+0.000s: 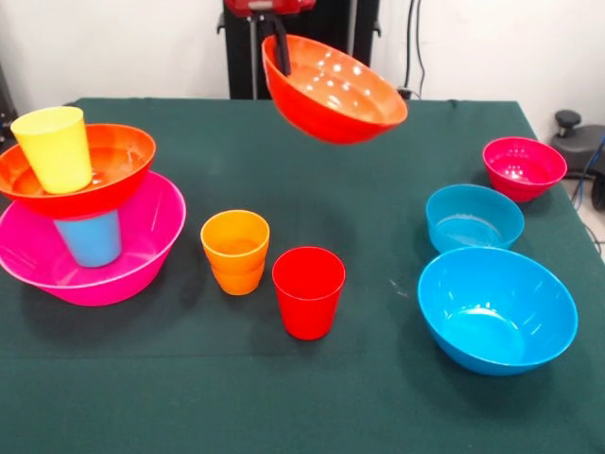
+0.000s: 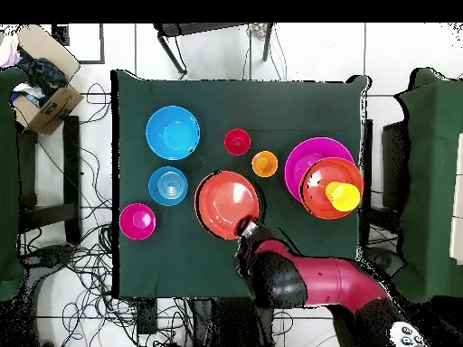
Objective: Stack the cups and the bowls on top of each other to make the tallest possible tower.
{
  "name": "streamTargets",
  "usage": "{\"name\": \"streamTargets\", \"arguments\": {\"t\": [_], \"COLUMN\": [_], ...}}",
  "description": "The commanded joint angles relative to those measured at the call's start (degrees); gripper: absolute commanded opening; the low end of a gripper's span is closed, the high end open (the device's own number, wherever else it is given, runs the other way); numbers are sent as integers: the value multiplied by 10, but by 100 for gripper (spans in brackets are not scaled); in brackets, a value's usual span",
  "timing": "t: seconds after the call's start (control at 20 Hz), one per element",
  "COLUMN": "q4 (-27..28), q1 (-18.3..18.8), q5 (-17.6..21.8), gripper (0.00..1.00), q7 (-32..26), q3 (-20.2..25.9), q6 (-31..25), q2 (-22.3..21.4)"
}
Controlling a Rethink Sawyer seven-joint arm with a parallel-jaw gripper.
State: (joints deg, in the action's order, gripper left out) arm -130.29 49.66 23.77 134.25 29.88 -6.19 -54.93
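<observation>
My gripper (image 1: 280, 40) is shut on the rim of an orange-red bowl (image 1: 336, 92) and holds it tilted high above the table; from overhead the gripper (image 2: 247, 226) and the bowl (image 2: 227, 204) show too. At the left stands the tower: a large pink bowl (image 1: 142, 248), a light blue cup (image 1: 90, 238) inside it, a second orange-red bowl (image 1: 113, 161) on the cup, and a yellow cup (image 1: 57, 147) in that bowl. An orange cup (image 1: 235, 251) and a red cup (image 1: 308, 291) stand upright mid-table.
At the right stand a large blue bowl (image 1: 498, 309), a small blue bowl (image 1: 474, 217) and a small magenta bowl (image 1: 524, 167). The green cloth covers the table (image 1: 284, 397). A cardboard box (image 2: 45, 99) sits off the table.
</observation>
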Motion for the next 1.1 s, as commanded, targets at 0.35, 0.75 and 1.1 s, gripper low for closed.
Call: {"name": "streamTargets", "arguments": {"t": [0.35,0.75,1.1], "q4": [50,52,69], "q1": [-69,-50,-18], "q5": [111,109,119], "gripper": [0,100,100], "q7": [32,10,-27], "q3": [-204,-174,-105], "q6": [116,90,71], "q2": [181,158,95]}}
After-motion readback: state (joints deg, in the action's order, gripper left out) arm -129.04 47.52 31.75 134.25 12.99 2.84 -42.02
